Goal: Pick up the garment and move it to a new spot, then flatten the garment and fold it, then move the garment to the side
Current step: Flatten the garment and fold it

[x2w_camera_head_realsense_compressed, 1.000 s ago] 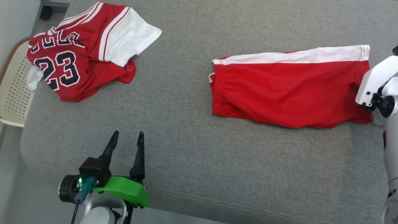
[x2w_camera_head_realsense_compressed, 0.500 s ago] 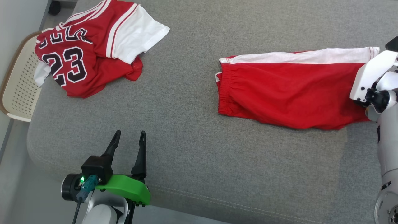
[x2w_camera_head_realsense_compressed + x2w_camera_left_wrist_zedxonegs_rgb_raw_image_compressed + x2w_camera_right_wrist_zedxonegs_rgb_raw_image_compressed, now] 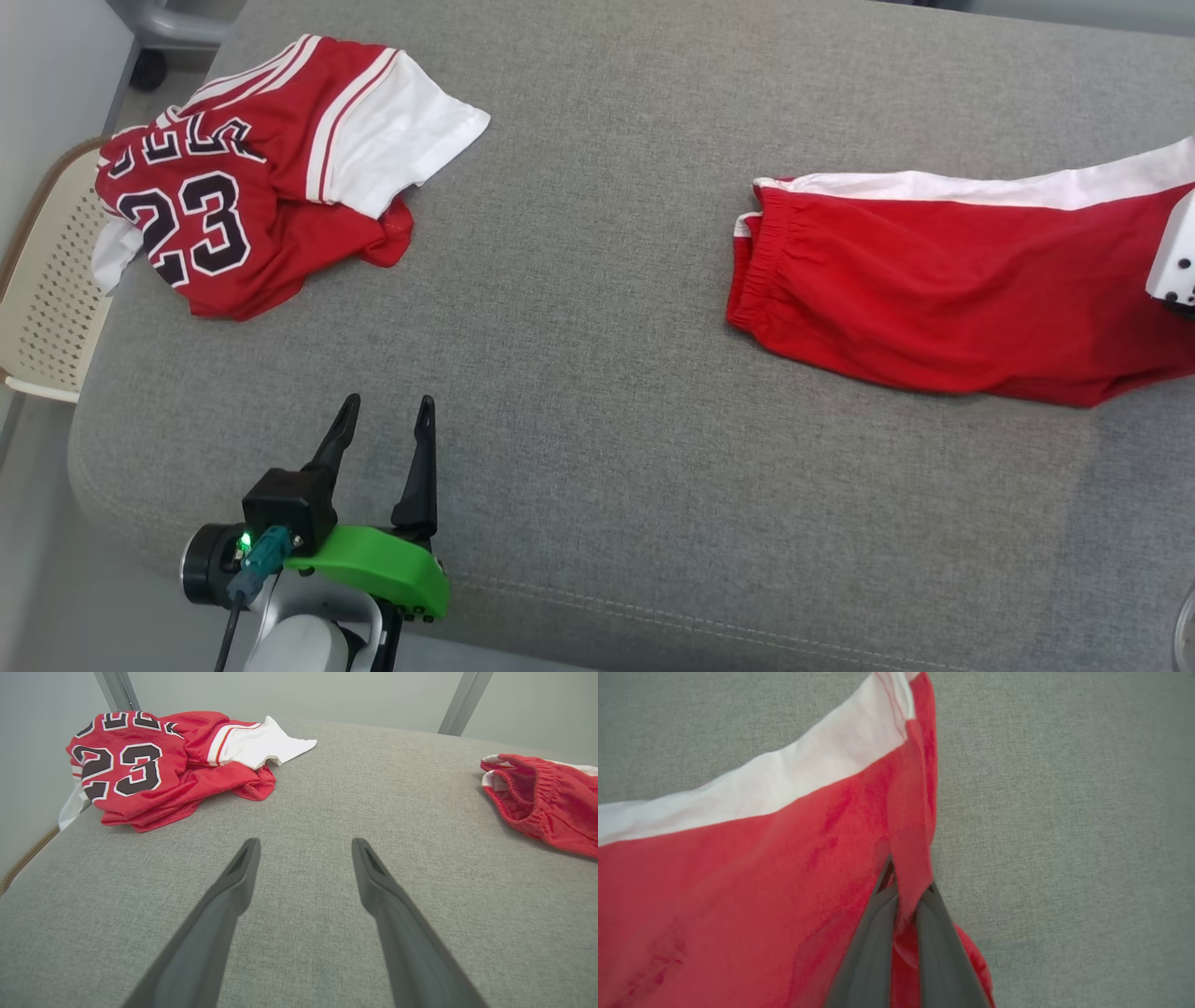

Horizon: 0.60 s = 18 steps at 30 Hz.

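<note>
The garment is a pair of red shorts [image 3: 943, 299] with a white side stripe, lying stretched out at the right of the grey padded surface [image 3: 597, 392]. In the right wrist view my right gripper [image 3: 908, 882] is shut on a pinched fold of the shorts' [image 3: 738, 891] red hem beside the white stripe. The white housing of my right arm [image 3: 1178, 257] shows at the head view's right edge, over the shorts' leg end. My left gripper [image 3: 387, 401] hovers open over bare fabric near the front left edge, far from the shorts, with nothing between its fingers [image 3: 233, 886].
A crumpled red and white jersey [image 3: 252, 187] numbered 23 lies at the back left corner; it shows as the jersey [image 3: 154, 765] in the left wrist view too. A cream perforated basket [image 3: 42, 280] stands beyond the left edge. The surface's rounded front edge runs just behind my left gripper.
My right gripper has shut on the shorts' hem and drawn the shorts to the right along the surface. The jersey and left gripper have stayed put.
</note>
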Tool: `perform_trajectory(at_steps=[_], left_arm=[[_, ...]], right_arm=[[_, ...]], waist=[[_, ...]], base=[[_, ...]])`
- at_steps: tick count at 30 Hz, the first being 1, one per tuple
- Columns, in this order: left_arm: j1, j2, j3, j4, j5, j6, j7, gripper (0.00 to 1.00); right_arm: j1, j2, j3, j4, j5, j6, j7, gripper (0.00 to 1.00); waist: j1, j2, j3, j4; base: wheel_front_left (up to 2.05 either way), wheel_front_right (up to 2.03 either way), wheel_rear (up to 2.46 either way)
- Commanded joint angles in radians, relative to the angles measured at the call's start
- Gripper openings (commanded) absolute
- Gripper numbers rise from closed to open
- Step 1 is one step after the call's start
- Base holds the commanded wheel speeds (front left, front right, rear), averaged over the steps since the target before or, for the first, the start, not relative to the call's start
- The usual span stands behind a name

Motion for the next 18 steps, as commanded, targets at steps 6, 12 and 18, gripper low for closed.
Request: perform_trajectory(at_steps=[6,12,18], left_arm=[[0.016,0.015,-0.001,0.004,-0.013,0.007,0.006,1.0],[0.024,0.018,-0.003,0.004,-0.019,0.008,0.007,1.0],[0.038,0.02,-0.007,0.002,-0.026,0.008,0.01,1.0]], right_arm=[[-0.019,0.038,0.016,-0.033,-0.016,-0.002,0.028,0.0],[-0.007,0.091,0.103,-0.04,0.031,-0.002,0.05,0.0],[0.008,0.141,0.249,-0.05,0.103,-0.002,0.066,0.0]], waist=[[-0.0001,0.0,-0.044,-0.013],[-0.0001,0.0,-0.078,-0.011],[-0.0001,0.0,-0.104,0.002]], base=[[0.0,0.0,0.0],[0.0,0.0,0.0],[0.0,0.0,0.0]])
